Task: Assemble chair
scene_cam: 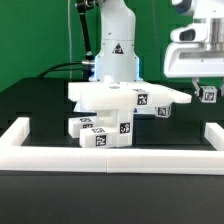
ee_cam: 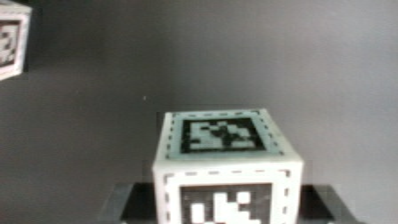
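Observation:
My gripper (scene_cam: 206, 90) hangs at the exterior view's right, above the table. It is shut on a small white tagged block (scene_cam: 208, 95). In the wrist view the block (ee_cam: 222, 150) stands between my dark fingers (ee_cam: 135, 206), with one tag on its top and one on its near face; the gripper (ee_cam: 222, 208) grips its lower part. The other white chair parts (scene_cam: 115, 110) lie in a pile at the table's middle: a wide flat piece (scene_cam: 125, 96) rests on top of several tagged blocks (scene_cam: 100, 132). The block I hold is apart from the pile, to its right.
A white raised rail (scene_cam: 110, 156) runs along the table's front, with short arms at both ends. The robot's base (scene_cam: 115, 48) stands behind the pile. Another tagged white part (ee_cam: 13, 40) shows at the edge of the wrist view.

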Robot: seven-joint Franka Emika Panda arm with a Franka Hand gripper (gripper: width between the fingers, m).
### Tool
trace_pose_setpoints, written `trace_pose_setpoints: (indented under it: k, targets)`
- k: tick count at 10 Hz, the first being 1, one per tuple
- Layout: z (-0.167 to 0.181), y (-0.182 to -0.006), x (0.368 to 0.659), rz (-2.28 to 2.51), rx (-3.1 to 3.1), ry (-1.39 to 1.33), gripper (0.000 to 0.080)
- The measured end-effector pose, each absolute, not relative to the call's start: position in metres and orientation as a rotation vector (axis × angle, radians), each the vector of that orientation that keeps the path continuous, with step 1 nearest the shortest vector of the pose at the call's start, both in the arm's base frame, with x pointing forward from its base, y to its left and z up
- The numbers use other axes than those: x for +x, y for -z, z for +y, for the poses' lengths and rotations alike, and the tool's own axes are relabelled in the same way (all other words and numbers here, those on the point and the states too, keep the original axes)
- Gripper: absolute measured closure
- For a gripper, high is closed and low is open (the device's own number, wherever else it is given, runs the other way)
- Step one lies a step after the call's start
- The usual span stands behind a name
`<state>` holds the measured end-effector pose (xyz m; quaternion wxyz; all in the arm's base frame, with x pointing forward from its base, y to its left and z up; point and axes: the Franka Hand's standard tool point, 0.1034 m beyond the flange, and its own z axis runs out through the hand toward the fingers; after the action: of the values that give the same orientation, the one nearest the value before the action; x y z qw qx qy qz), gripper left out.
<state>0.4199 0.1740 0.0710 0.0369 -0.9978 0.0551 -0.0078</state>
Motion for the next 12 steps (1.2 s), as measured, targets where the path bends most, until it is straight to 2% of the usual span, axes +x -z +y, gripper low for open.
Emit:
trace_pose_setpoints:
  k: [1, 5, 6, 9, 10, 12]
  targets:
    - [0.173, -0.078, 0.423, 0.187, -3.056, 0.034, 0.0511]
    - [0.169, -0.076, 0.422, 0.108, -3.07, 0.02, 0.0509]
    - [0.157, -0.084, 0.426, 0.018, -3.086, 0.012, 0.0509]
    - [0.122, -0.122, 0.46, -0.076, -3.065, -0.055, 0.0509]
    - [0.123, -0.126, 0.466, -0.065, -3.063, -0.049, 0.0509]
    - [0.123, -0.121, 0.461, -0.069, -3.066, -0.058, 0.0509]
